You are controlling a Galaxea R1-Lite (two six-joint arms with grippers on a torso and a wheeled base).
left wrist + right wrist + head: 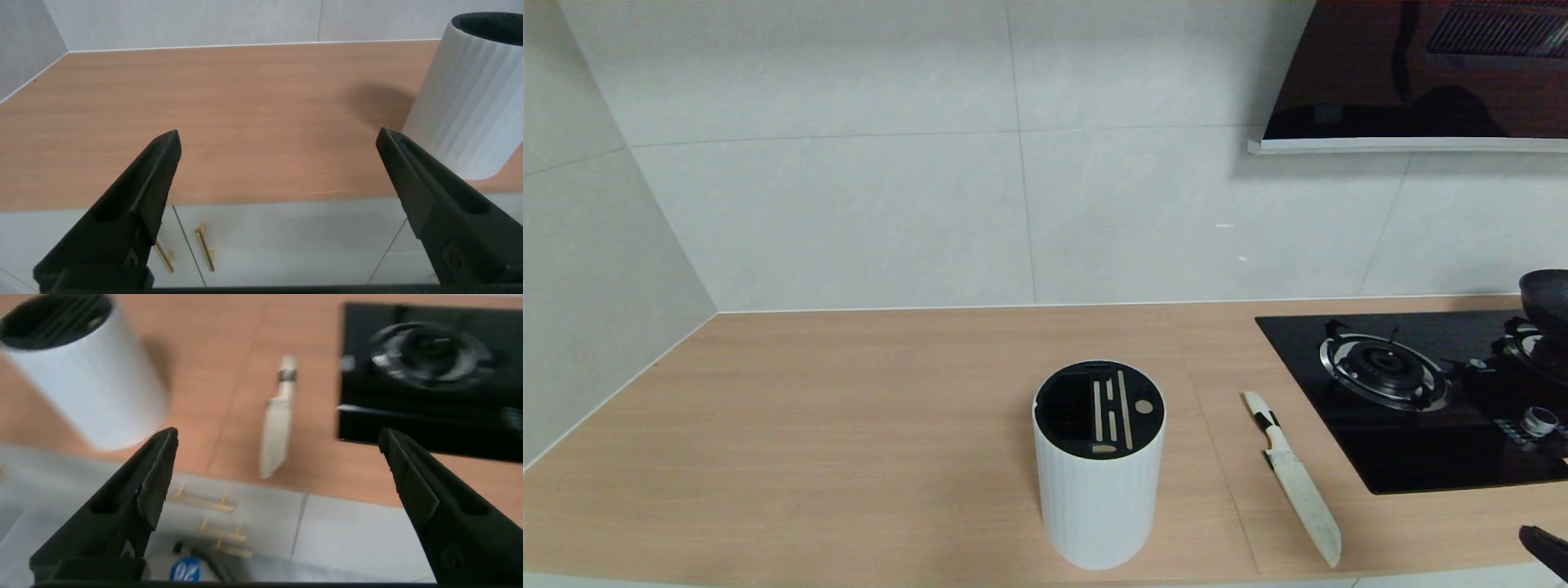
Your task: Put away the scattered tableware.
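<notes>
A cream-coloured knife point(1294, 476) lies flat on the wooden counter, handle toward the wall, blade tip near the front edge, between the holder and the stove; it also appears as the knife point(276, 420). A white ribbed cylindrical knife holder point(1099, 465) with a black slotted top stands upright left of it, seen too as the holder point(478, 94) and the holder point(86, 371). My left gripper point(278, 212) is open, off the counter's front edge, left of the holder. My right gripper point(278, 514) is open, held before the front edge near the knife's blade; its tip point(1547, 549) shows at lower right.
A black gas stove point(1421, 392) takes up the counter's right side, with a dark pot point(1545, 298) on the far burner. A range hood point(1413, 73) hangs above. Tiled walls close the back and left. Cabinet fronts with gold handles point(204, 247) lie below the counter edge.
</notes>
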